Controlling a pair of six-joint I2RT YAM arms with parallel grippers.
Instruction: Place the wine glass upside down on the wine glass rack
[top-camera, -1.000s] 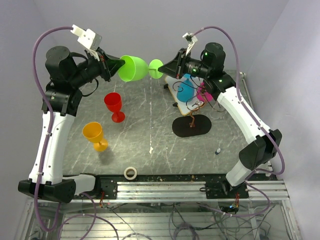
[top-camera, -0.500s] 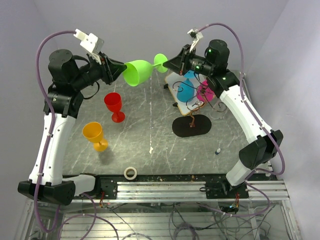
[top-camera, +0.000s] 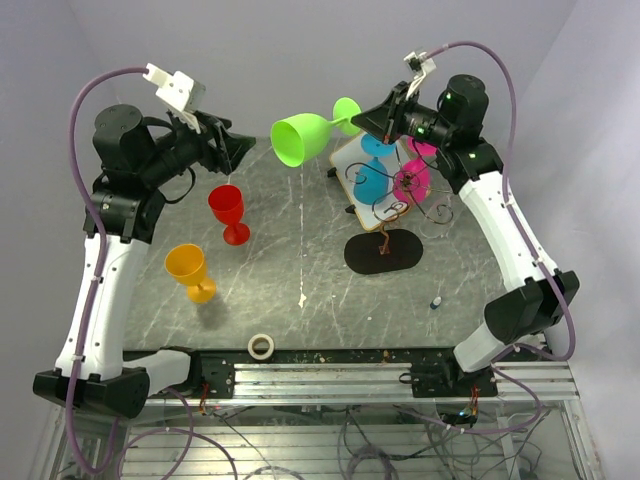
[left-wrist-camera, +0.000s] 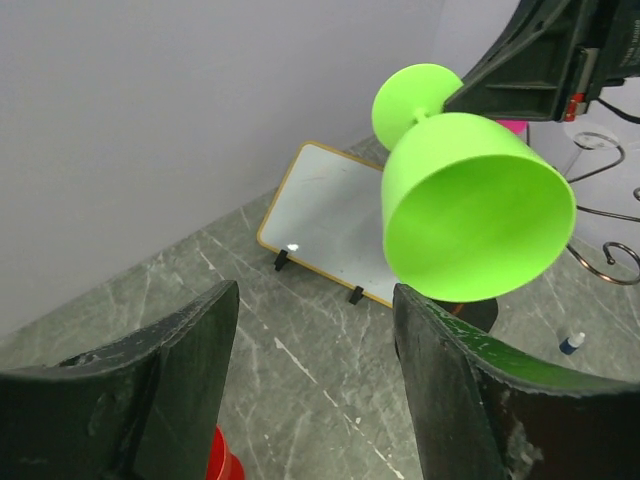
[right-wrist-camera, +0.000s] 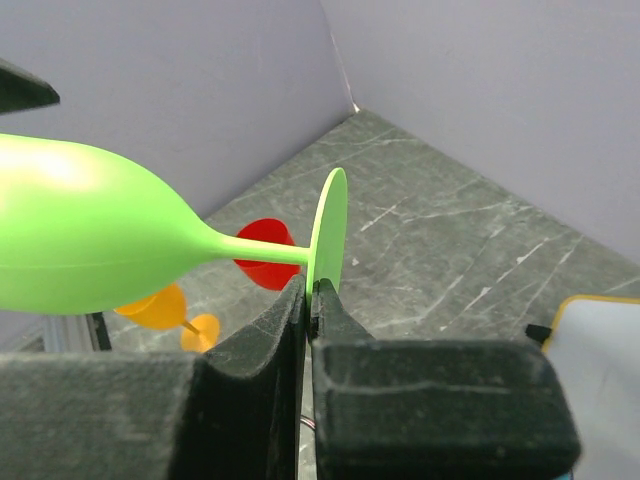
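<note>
The green wine glass (top-camera: 303, 138) hangs sideways in the air above the back of the table, its mouth toward the left arm. My right gripper (top-camera: 366, 119) is shut on the rim of the glass's round foot (right-wrist-camera: 330, 232), pinched between both pads. My left gripper (top-camera: 236, 151) stands open a short way left of the bowl, touching nothing; in its wrist view the bowl (left-wrist-camera: 470, 205) floats ahead of the spread fingers (left-wrist-camera: 465, 395). The wine glass rack (top-camera: 384, 250), dark wire scrolls on a black oval base, stands below the right gripper with a blue glass (top-camera: 371, 181) and a pink glass (top-camera: 412, 182) hanging on it.
A red glass (top-camera: 228, 209) and an orange glass (top-camera: 189, 271) stand upright on the left of the grey marble table. A white board with a wooden rim (left-wrist-camera: 330, 220) stands behind the rack. A tape roll (top-camera: 261, 346) and a small bottle (top-camera: 437, 301) lie near the front.
My left gripper has opened and let go of the bowl, staying almost in place. The right gripper, shut on the foot, has carried the green glass right and up.
</note>
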